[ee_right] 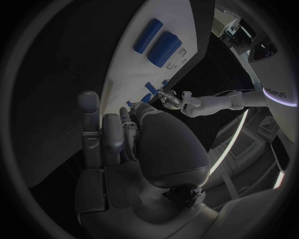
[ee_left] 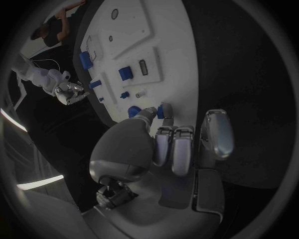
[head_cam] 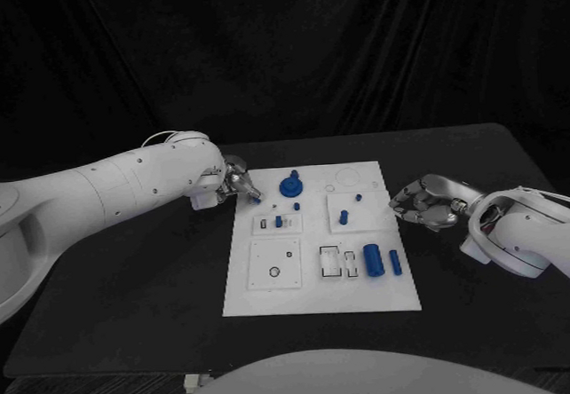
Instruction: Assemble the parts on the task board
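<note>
The white task board (head_cam: 322, 293) lies in the middle of the black table. My left hand (head_cam: 233, 180) hovers at its far left corner and closes on a small blue part (ee_left: 161, 110) between thumb and fingertip. On the board stand a blue round knob (head_cam: 291, 186), a blue peg (head_cam: 343, 217) and a small blue block (head_cam: 279, 221). Two blue cylinders (head_cam: 372, 258) lie side by side near the right edge and also appear as blue cylinders (ee_right: 165, 47) in the right wrist view. My right hand (head_cam: 427, 203) sits just off the board's right edge, fingers curled in with nothing in them.
Raised white sub-plates (head_cam: 274, 264) sit on the board's left half, and a rectangular black-outlined slot (head_cam: 329, 260) lies beside the cylinders. Bare black table (head_cam: 124, 294) surrounds the board on all sides. A dark curtain hangs behind the table.
</note>
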Robot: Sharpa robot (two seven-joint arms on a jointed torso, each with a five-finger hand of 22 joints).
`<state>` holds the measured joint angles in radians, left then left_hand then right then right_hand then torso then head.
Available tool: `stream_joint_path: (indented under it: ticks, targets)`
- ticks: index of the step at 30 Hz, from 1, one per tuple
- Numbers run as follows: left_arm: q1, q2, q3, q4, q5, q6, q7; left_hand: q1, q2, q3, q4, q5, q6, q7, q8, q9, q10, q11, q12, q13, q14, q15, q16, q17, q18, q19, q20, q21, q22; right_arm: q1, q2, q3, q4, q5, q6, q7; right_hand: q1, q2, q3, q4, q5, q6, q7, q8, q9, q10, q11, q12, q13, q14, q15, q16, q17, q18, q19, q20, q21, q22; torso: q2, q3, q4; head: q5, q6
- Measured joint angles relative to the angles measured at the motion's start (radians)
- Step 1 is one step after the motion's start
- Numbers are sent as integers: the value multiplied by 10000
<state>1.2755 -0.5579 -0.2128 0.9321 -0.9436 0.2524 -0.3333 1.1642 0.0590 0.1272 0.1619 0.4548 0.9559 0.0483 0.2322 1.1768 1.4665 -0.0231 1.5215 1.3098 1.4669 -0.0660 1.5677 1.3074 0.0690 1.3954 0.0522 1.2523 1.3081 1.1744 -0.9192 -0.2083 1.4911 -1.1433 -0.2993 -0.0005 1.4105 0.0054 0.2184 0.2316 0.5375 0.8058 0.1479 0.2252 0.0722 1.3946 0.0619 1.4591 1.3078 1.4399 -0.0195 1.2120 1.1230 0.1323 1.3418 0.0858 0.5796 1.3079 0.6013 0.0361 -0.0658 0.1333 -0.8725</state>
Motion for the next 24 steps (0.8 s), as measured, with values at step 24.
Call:
stream_joint_path:
  ticks: [24]
  targets:
    - [73, -1156, 0, 1879, 782, -562, -199, -885, -1268, 4277, -502, 695, 503, 38, 97, 346, 0, 0, -288, 0, 0, 0, -72, 0, 0, -53, -53, 54, -3, -2, -41, 0, 14, 2, 75, -38, 0, 0, 41, -41, 0, 0, 0, 0, 2, 0, 0, 0, 0, 0, 0, -43, -29, 0, 0, 0, -46, -3, -19, 9, 15, 27, 0]
